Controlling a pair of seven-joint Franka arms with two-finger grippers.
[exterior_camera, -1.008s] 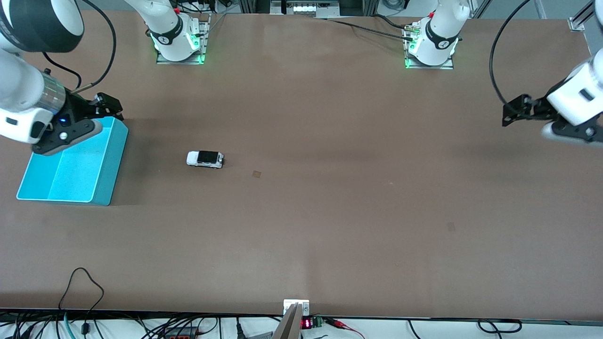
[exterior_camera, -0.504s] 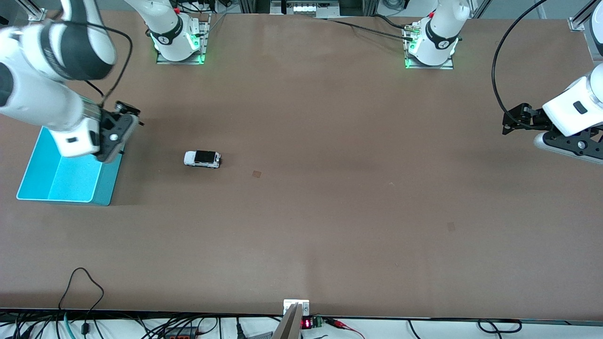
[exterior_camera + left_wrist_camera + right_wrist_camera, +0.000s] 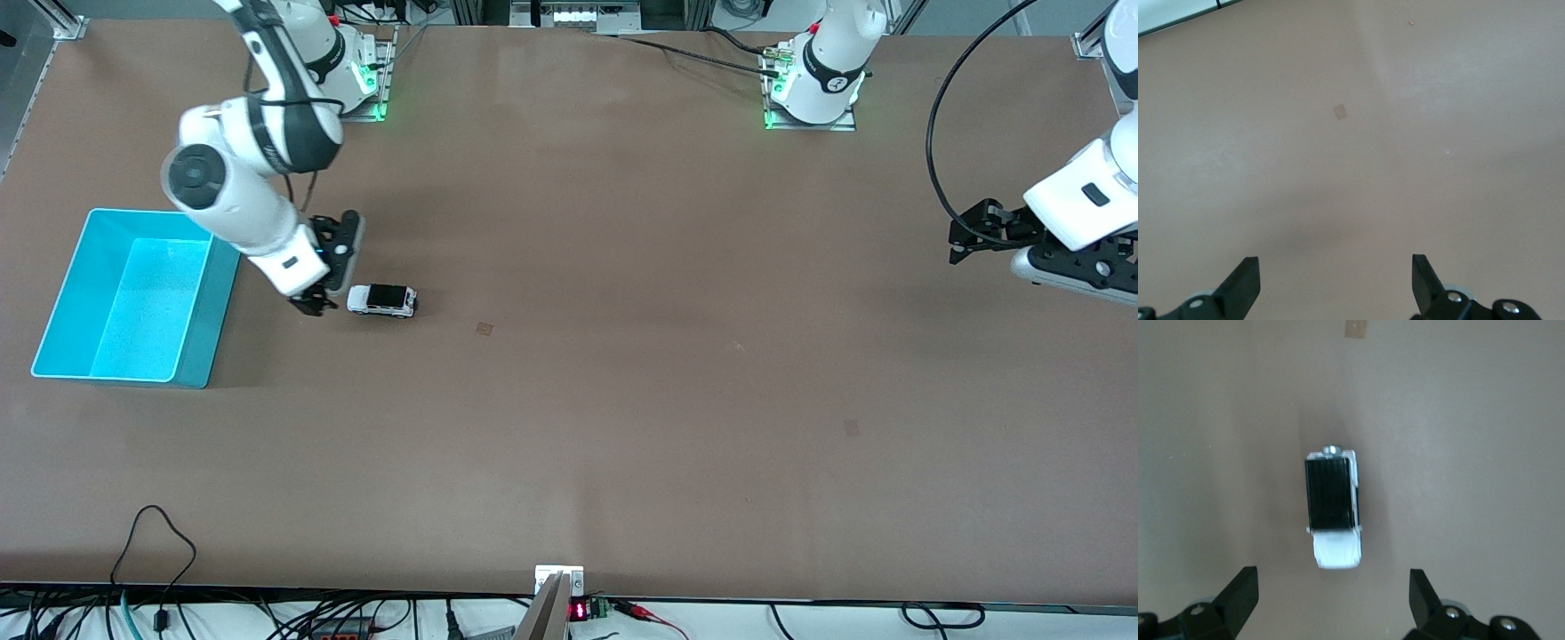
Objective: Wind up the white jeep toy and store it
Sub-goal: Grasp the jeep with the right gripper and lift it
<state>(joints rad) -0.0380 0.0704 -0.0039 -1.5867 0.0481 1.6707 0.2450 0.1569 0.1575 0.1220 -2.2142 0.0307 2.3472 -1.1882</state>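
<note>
**Right gripper beside the white jeep, left arm waiting at its end of the table**

The small white boxy toy jeep with a black rectangular roof panel and dark wheels (image 3: pixel 382 300) stands upright on its wheels on the wide brown matte tabletop (image 3: pixel 622 400), toward the right arm's end of the table. It lies lengthwise along the table, with one short end turned toward the open turquoise plastic rectangular bin (image 3: pixel 197 331), which sits apart from it, closer to the table's end.

The right arm's black two-finger gripper (image 3: pixel 313 307) is just beside the jeep, at the short end that faces the bin, between the toy and the bin. In the right wrist view the gripper (image 3: pixel 1331 595) has its jaws spread wide, with the jeep (image 3: pixel 1332 509) lying ahead of the fingertips (image 3: pixel 1243 588) and centred on the gap; its white hood end is the closer one, and nothing touches it. A small square patch (image 3: pixel 484 329) marks the tabletop near the jeep, toward the left arm's end.

The left arm waits at its own end of the table, its black gripper (image 3: pixel 962 236) held over bare tabletop. The left wrist view shows that gripper (image 3: pixel 1337 279) with jaws wide apart and nothing between them.
</note>
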